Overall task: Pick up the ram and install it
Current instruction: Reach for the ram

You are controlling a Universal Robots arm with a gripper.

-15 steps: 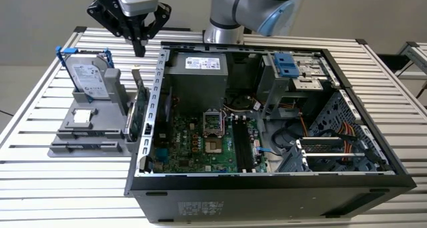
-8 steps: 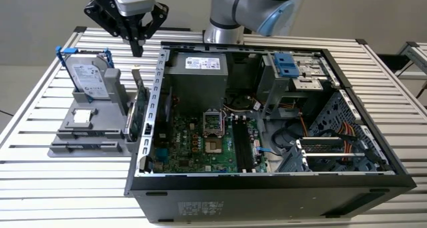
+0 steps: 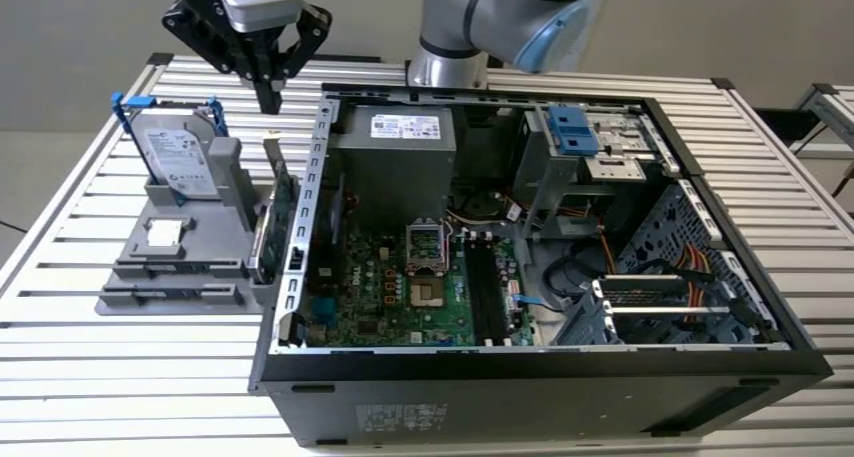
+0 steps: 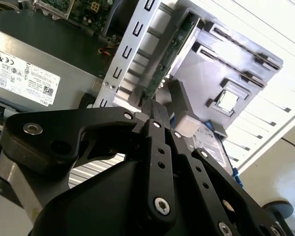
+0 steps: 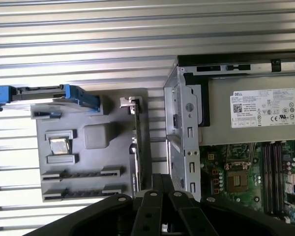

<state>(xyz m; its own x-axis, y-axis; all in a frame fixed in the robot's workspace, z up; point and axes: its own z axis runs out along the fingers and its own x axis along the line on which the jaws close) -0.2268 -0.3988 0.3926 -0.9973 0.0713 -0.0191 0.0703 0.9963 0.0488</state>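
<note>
I take the thin dark strip (image 3: 174, 296) standing on edge in a front slot of the grey holder (image 3: 200, 239) for the ram; in the first wrist view the ram (image 5: 81, 174) is a narrow dark line, and a like strip fills the slot beside it. My gripper (image 3: 271, 103) hangs shut and empty high over the holder's far end, between the hard drive and the case's rear corner. Both wrist views show the gripper (image 4: 152, 112) (image 5: 160, 180) with fingers pressed together above the green card. The motherboard's long black memory slots (image 3: 483, 292) lie inside the open case.
A silver hard drive (image 3: 180, 152) with blue rails stands at the holder's back. A green expansion card (image 3: 283, 212) stands on edge beside the case wall (image 3: 314, 167). A small square chip (image 3: 163, 233) rests mid-holder. The slatted table (image 3: 80, 367) surrounds the open computer case.
</note>
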